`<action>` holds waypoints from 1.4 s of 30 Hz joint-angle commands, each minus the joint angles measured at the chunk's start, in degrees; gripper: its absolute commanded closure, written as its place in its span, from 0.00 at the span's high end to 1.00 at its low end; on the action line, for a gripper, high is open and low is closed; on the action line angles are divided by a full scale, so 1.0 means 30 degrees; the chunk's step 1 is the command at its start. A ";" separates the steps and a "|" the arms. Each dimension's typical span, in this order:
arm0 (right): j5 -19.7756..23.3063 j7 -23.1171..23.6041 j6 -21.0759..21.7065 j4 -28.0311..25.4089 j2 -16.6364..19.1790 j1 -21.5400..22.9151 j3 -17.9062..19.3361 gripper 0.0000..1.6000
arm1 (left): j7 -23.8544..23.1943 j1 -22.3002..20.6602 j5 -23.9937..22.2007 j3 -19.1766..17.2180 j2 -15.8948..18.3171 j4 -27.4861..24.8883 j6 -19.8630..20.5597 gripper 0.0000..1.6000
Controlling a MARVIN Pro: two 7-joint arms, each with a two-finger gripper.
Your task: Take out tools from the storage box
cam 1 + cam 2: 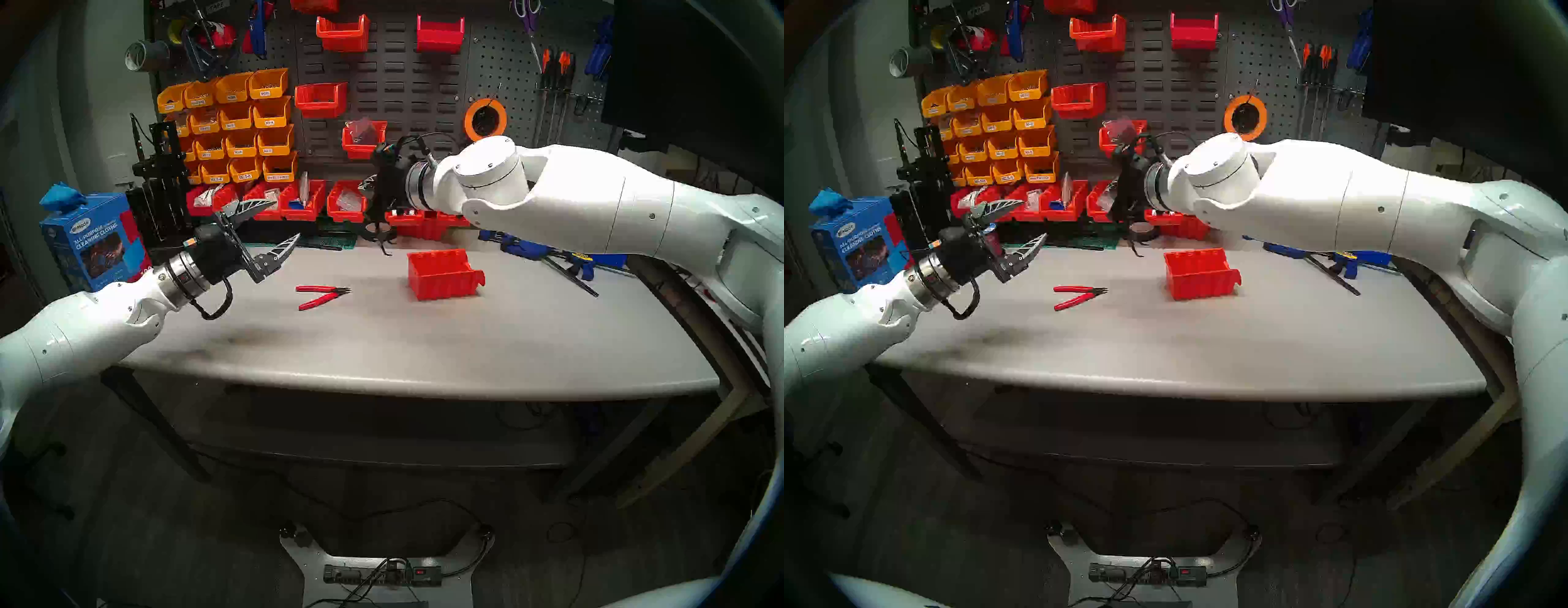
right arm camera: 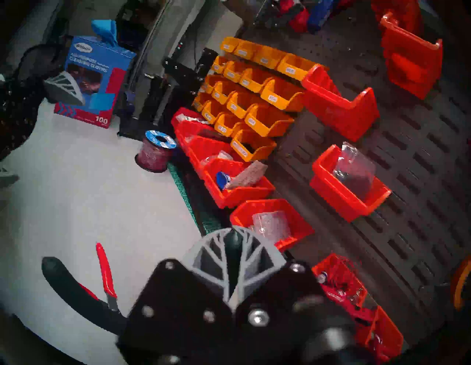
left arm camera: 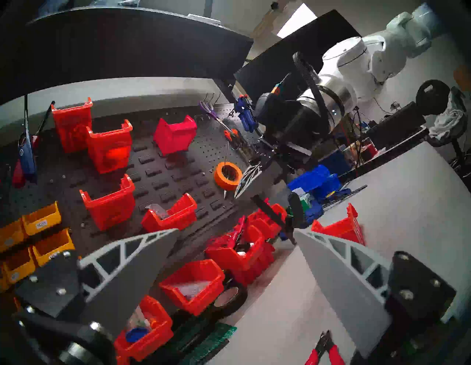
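1. Red-orange storage box (image 1: 443, 275) sits on the grey table (image 1: 424, 339), right of centre in the head view, open top up, nothing visible inside from this angle.
2. Red-handled cutters (image 1: 321, 295) lie flat on the table, centre of frame, handles spread, dark tips pointing right toward the box; well apart from it.
3. Left gripper (image 1: 280, 229), left of frame, is raised above the table; both fingers spread wide, nothing between them. The left wrist view shows the same wide gap, with the cutters (image 3: 325, 350) at its bottom edge.
4. Right gripper (image 2: 233, 235) is up in the air, upper centre of the head view, in front of the red bins on the back wall. Fingers are pressed together on the dark-handled pliers (image 2: 76, 288).
5. Pliers (image 1: 382, 237) hang below the gripper, above the table, left of the box; 1 dark handle curves across the lower left of the right wrist view.
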 commanded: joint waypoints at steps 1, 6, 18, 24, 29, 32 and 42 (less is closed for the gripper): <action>-0.0334 0.0328 -0.0362 -0.0352 -0.1085 -0.0049 -0.0023 0.00 | 0.1215 -0.0110 0.0410 -0.0337 0.1216 -0.0784 -0.0187 1.00; -0.0529 0.0405 -0.0345 -0.0658 -0.1643 -0.0278 -0.0316 0.00 | 0.1990 0.0025 0.0822 -0.0271 0.1645 -0.1222 -0.0198 1.00; -0.2310 -0.0697 0.0275 -0.1214 -0.2394 -0.0223 -0.1829 0.00 | 0.2867 0.0300 0.1352 -0.0095 0.2133 -0.1850 -0.0257 1.00; -0.3090 -0.1303 0.0879 -0.0251 -0.3475 -0.0309 -0.2755 0.00 | 0.2488 0.0393 0.1053 -0.0024 0.2223 -0.2128 -0.0257 1.00; -0.3099 -0.1492 0.0994 0.0574 -0.4074 -0.0655 -0.3054 0.00 | 0.2203 0.0456 0.0809 0.0037 0.2139 -0.2122 -0.0257 1.00; -0.3044 -0.1518 0.0982 0.0825 -0.4247 -0.0760 -0.3110 0.00 | 0.1965 0.0472 0.0635 0.0045 0.2082 -0.2020 -0.0257 1.00; -0.2961 -0.1117 0.0761 0.1678 -0.4820 -0.0964 -0.3061 0.46 | 0.0986 0.0460 -0.0060 -0.0005 0.1615 -0.1158 -0.0257 1.00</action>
